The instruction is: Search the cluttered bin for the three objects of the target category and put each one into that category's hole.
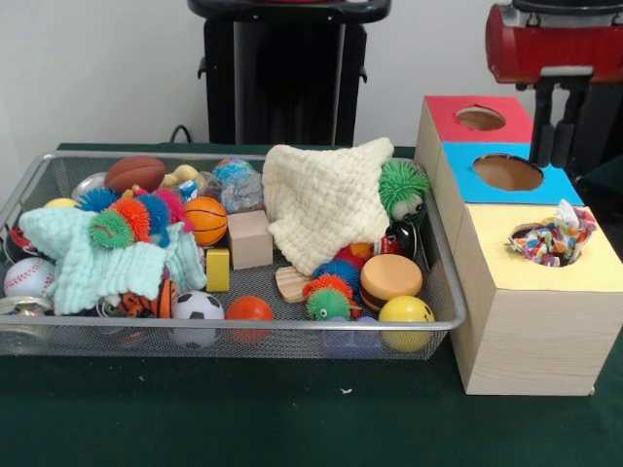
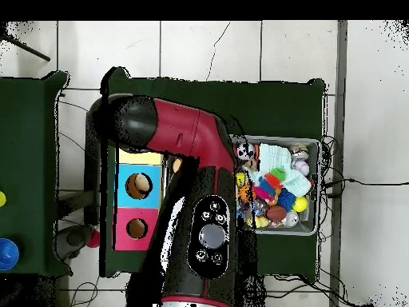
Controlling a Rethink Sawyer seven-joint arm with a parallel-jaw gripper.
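Your gripper is hovering over the blue hole; it's closed. A multicoloured cloth is sitting in the yellow hole, beside the mesh bin.

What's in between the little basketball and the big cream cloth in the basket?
A plain wooden block sits between the basketball and the cream cloth, seen in the front view.

Front cam sits low & close across the table facing bin w/ box beside; overhead cam looks straight down from high, both share these
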